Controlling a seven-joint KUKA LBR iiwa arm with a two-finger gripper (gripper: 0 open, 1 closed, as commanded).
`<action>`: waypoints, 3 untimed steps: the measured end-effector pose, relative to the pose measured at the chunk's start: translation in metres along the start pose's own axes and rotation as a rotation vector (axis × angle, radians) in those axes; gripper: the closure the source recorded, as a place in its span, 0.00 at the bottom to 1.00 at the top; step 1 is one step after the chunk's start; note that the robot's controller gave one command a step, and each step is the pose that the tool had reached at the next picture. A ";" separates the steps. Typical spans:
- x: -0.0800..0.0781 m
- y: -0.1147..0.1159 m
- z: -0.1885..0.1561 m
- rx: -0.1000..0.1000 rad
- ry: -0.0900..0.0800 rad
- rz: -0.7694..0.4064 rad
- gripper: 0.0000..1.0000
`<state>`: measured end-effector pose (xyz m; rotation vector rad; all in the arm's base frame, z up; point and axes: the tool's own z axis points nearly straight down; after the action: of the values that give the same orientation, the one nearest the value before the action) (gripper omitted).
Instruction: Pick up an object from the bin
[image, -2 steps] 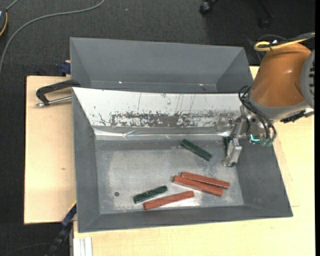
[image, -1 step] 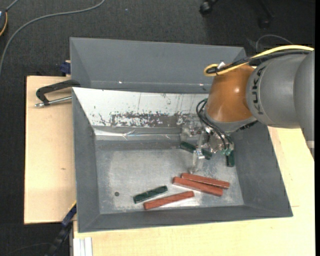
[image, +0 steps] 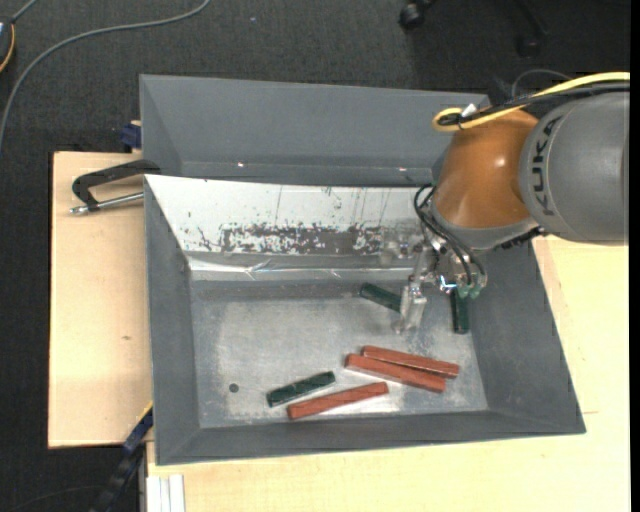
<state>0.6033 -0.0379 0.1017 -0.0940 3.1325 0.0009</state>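
Grey bin (image: 168, 330): three red-brown bars (image: 402, 369), dark green bar (image: 301, 388) on floor near front.

We find the bin's floor (image: 260, 335) bare across its left and middle. Along the front lie red bars (image: 400, 372) and a dark green bar (image: 300, 388). The end effector (image: 412, 305), with a small green piece (image: 378, 295) beside it, occupies the right rear.

We find two touching red-brown flat bars (image: 402, 368) in the grey metal bin (image: 168, 330). Left of them, a third red-brown bar (image: 337, 400) lies beside a dark green bar (image: 300, 388). Behind them is a small dark green piece (image: 378, 295).
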 end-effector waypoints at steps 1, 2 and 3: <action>0.001 -0.005 -0.003 0.000 0.001 0.071 0.00; 0.011 -0.002 0.031 -0.001 0.009 0.208 0.00; 0.010 -0.001 0.030 0.000 0.006 0.208 0.00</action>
<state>0.5934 -0.0399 0.0713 0.2318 3.1315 0.0019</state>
